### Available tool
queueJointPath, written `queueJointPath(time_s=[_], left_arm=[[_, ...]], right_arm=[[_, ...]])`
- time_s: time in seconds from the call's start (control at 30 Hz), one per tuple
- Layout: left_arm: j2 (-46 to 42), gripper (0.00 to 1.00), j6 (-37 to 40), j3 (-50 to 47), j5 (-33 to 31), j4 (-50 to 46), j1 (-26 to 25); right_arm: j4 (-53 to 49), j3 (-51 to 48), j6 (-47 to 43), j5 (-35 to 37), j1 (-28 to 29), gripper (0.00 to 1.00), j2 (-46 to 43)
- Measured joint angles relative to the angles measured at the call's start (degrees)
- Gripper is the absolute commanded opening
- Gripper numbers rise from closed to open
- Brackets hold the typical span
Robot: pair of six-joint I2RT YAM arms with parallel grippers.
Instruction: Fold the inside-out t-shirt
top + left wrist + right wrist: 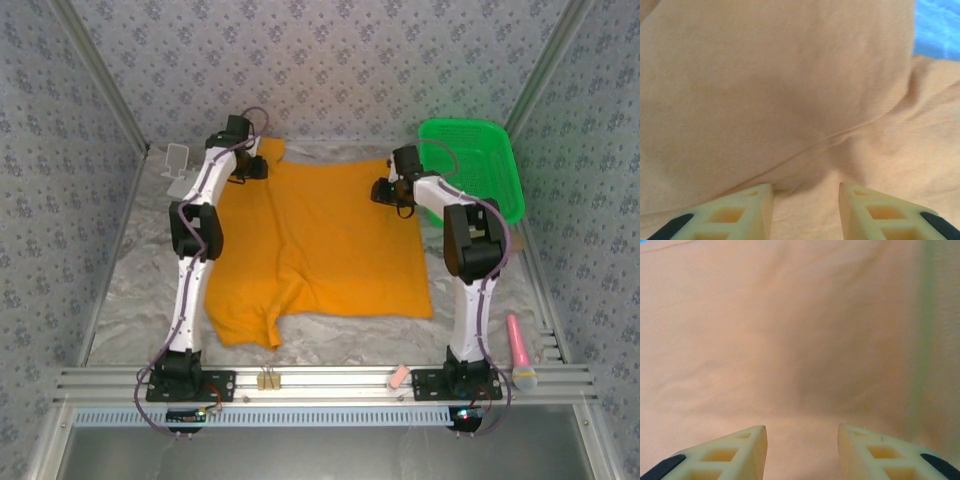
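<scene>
- Left gripper (805, 194): jaws partly apart, nothing between them, low over wrinkled orange cloth at the t-shirt's far left corner.
- Right gripper (802, 432): jaws partly apart, empty, just above smooth cloth at the far right edge.
- T-shirt (320, 240): spread flat mid-worktop (125, 290), between both arms, with one sleeve poking out at the near left.
- Green basket (480, 165): far right corner, just beyond the right gripper.

Orange t-shirt (320, 235), wrinkled, spread mostly flat on the bench (130, 300), just left of the green basket (490, 170).
</scene>
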Motion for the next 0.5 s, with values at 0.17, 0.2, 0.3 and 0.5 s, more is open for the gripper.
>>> queueJointPath(time_s=[0.17, 0.2, 0.3, 0.5], left_arm=[[-13.22, 0.41, -1.16, -11.15, -0.92, -1.38, -2.29], [-18.14, 0.41, -2.08, -15.89, -1.16, -1.38, -2.71], [-34.18, 0.41, -6.08, -32.17, -1.29, 0.59, -3.93], [-59.36, 0.40, -15.65, -65.09, -0.35, 4.98, -3.43]], right_arm=[[-1.57, -5.53, -27.47, -6.69, 11.93, 0.47, -15.15], [-3.80, -5.20, -35.93, -9.03, 16.15, 0.47, -17.86], [-8.46, -5.90, -57.79, -16.17, 28.57, 0.48, -23.28], [-11.69, -12.59, -81.00, -21.55, 42.91, 0.50, -22.88]])
